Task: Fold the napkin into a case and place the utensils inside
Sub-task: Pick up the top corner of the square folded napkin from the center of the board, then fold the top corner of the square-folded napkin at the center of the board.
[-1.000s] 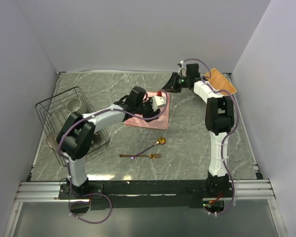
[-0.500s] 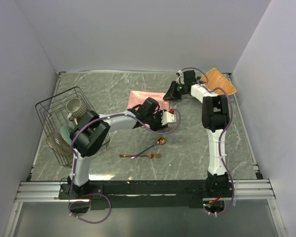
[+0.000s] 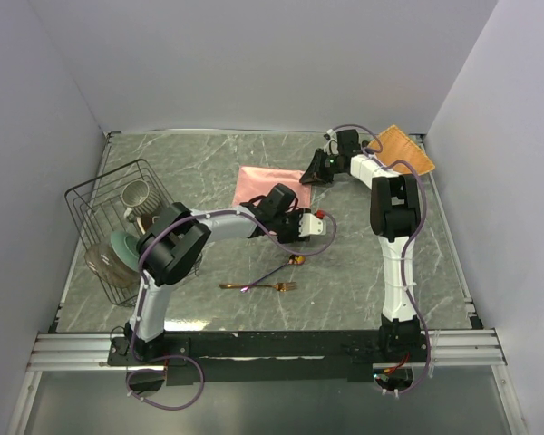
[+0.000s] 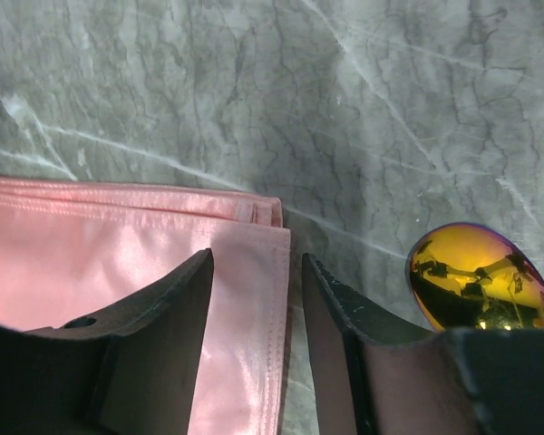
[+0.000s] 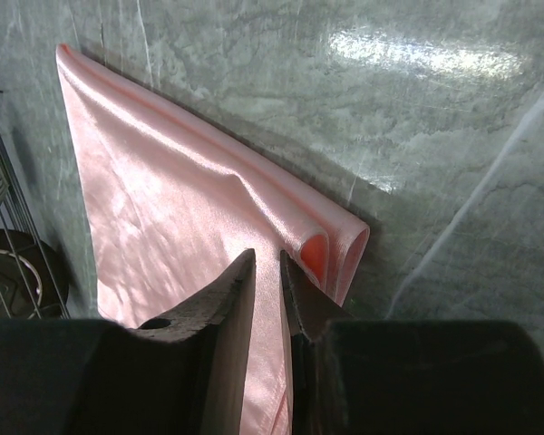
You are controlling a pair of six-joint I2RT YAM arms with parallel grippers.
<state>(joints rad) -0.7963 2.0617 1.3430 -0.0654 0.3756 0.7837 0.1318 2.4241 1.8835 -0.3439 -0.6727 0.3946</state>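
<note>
The salmon-pink napkin (image 3: pixel 258 186) lies folded in layers on the marble table. My left gripper (image 3: pixel 305 225) is open just above its near right edge (image 4: pixel 254 245), one finger over the cloth and one over bare table. The gold spoon (image 3: pixel 286 265) lies beside it, and its shiny bowl (image 4: pixel 480 276) shows in the left wrist view. The gold fork (image 3: pixel 259 287) lies nearer the arms. My right gripper (image 3: pixel 314 170) is at the napkin's far right corner (image 5: pixel 267 263). Its jaws are almost closed, with nothing visibly between them, beside the looped folds (image 5: pixel 331 245).
A black wire rack (image 3: pixel 118 227) with a mug, plate and bowl stands at the left. An orange-tan woven mat (image 3: pixel 403 149) lies at the back right corner. White walls close in the table on three sides.
The napkin still lies flat and folded. My left gripper moved right and nearer, to the cloth's near right edge. My right gripper came down to the far right corner.
</note>
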